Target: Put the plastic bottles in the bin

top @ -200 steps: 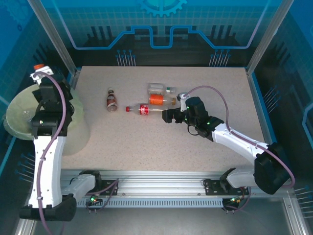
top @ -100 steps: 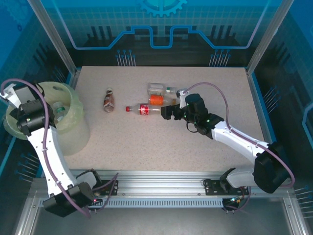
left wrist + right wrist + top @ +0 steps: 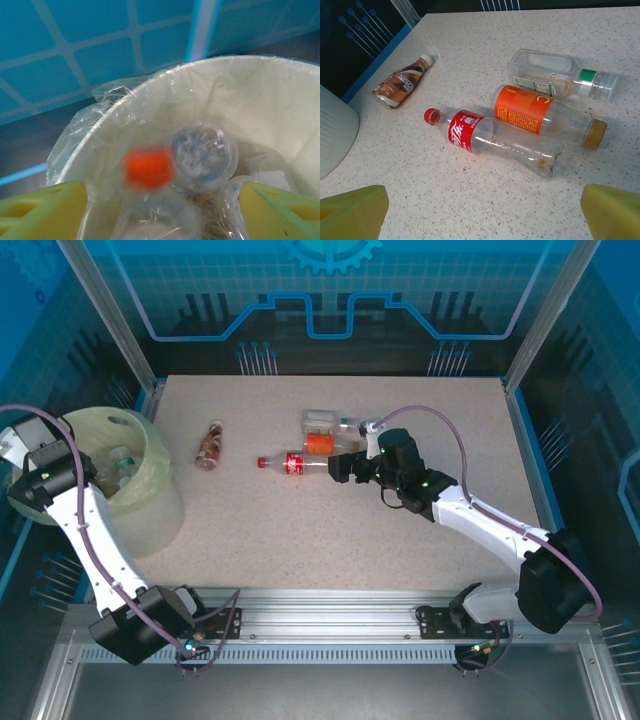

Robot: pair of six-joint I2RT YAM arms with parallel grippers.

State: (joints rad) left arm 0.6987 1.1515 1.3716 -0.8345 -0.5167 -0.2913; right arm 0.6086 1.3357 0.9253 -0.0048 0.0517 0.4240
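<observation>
My left gripper [image 3: 160, 194] is open over the bin [image 3: 270, 100], a pale round bucket lined with a clear bag. A blurred bottle with an orange cap [image 3: 148, 167] hangs loose between the spread fingers, above other bottles [image 3: 204, 150] in the bin. On the table lie a red-label bottle [image 3: 495, 140], an orange-label bottle [image 3: 535, 112], a clear bottle with a green neck ring [image 3: 555, 75] and a small brown bottle [image 3: 402, 85]. My right gripper [image 3: 482, 195] is open, well above the table, just short of the red-label bottle's base [image 3: 318, 466].
The bin [image 3: 140, 435] stands at the table's left edge with my left arm [image 3: 50, 480] bent over it. The three clear bottles cluster mid-table and the brown one [image 3: 209, 445] lies apart to their left. Metal frame posts [image 3: 110, 320] rise at the back corners.
My left arm swung out over the bin and its gripper opened, letting go of the orange-capped bottle. The brown bottle shifted left. My right gripper stayed near the red-label bottle.
</observation>
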